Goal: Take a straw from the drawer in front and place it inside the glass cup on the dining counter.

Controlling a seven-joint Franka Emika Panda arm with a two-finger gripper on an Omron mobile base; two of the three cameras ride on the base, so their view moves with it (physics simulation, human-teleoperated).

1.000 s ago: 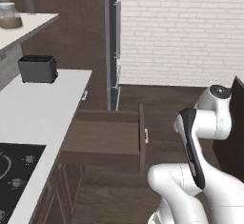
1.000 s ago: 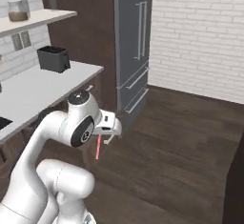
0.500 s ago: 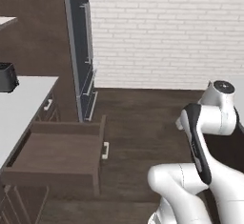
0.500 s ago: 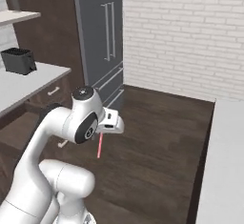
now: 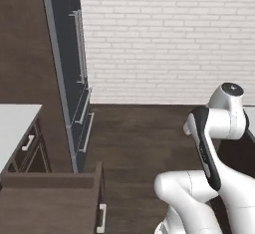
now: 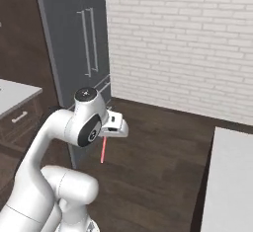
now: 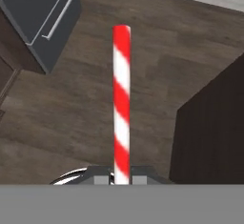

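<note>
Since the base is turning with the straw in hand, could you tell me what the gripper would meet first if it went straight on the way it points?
Most likely the dark wooden floor: the gripper, shut on the straw, points down at bare boards, though depth is unclear.

light: even, bright, soft | shadows: faint | glare: none | focus: slightly soft, low-resolution render

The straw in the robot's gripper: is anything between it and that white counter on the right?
Nothing visible does. The gripper is shut on the straw, which hangs over bare wooden floor. The white counter lies to the right across open floor. No glass cup can be seen on the part in view.
</note>
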